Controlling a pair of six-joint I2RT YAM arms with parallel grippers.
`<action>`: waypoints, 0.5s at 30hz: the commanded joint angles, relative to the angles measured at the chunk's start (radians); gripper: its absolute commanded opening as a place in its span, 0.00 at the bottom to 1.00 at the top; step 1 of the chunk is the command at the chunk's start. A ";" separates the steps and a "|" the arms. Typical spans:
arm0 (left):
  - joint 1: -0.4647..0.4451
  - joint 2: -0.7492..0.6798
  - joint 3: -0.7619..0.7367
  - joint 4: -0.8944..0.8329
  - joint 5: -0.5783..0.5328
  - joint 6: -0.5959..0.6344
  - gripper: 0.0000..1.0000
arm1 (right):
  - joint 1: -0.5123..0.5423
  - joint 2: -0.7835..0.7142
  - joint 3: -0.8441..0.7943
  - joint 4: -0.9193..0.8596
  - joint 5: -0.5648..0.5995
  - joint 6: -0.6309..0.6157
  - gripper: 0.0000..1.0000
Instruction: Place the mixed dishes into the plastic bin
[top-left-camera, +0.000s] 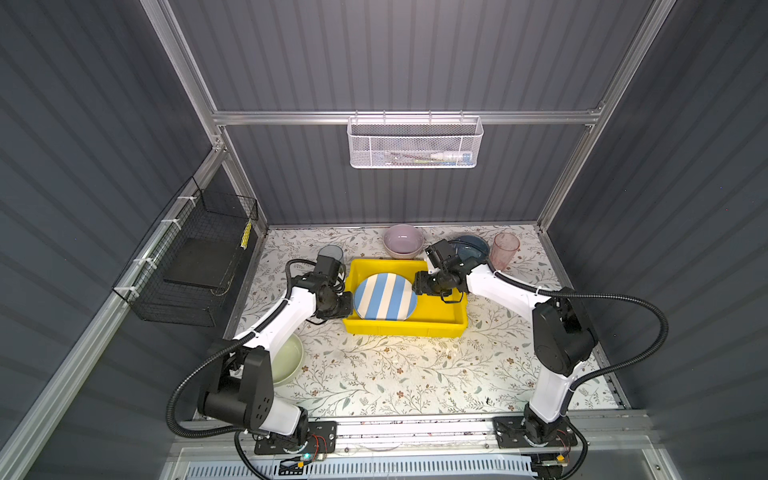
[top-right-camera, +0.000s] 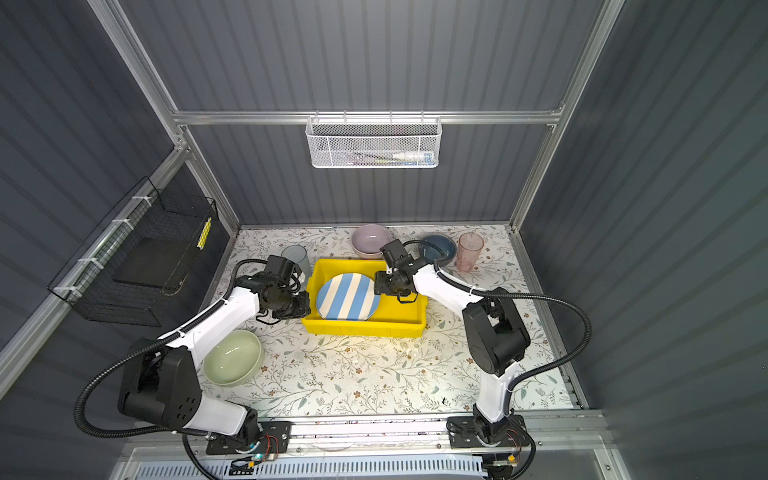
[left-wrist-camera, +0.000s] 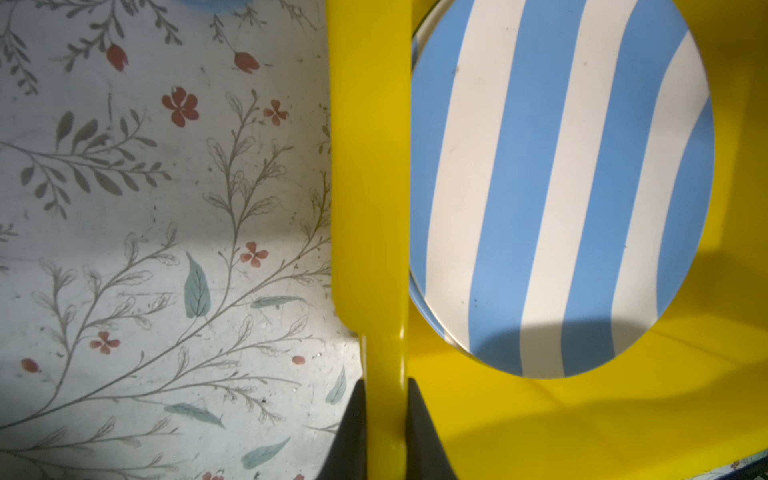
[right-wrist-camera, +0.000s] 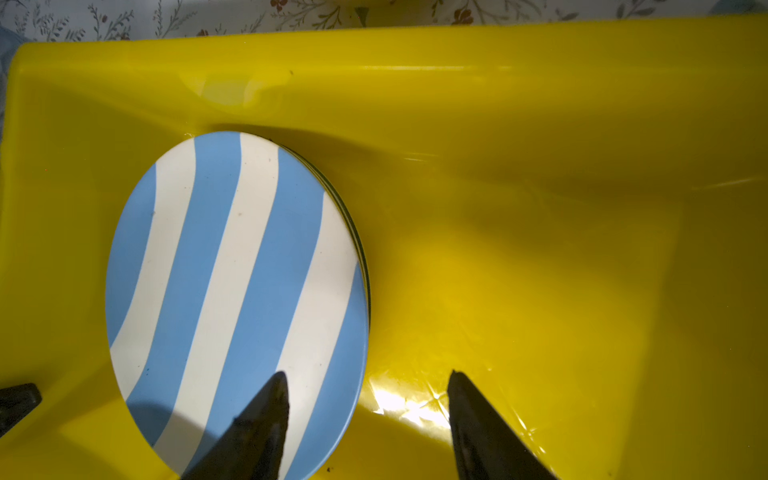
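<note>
Yellow bin (top-left-camera: 407, 327) wall pinched in my left gripper (left-wrist-camera: 384, 384); right gripper (right-wrist-camera: 368, 374) wide over plate (right-wrist-camera: 232, 291), could catch its edge and flip it.

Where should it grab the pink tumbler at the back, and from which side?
Probably the rim of the pink tumbler, pinched from above across its wall. It stands upright with its mouth open, so a side push could tip it. The dark blue bowl sits close beside it, so take the rim on the side away from that bowl.

No legible text, label or number anywhere
</note>
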 joint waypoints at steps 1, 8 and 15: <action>0.005 -0.080 -0.009 -0.021 0.050 -0.019 0.15 | 0.037 0.008 0.011 -0.062 0.027 -0.029 0.63; 0.005 -0.165 -0.117 -0.017 0.071 -0.049 0.16 | 0.090 0.004 -0.004 -0.070 0.011 -0.024 0.64; 0.005 -0.242 -0.212 0.008 0.104 -0.085 0.34 | 0.112 0.018 -0.020 -0.074 0.012 -0.018 0.65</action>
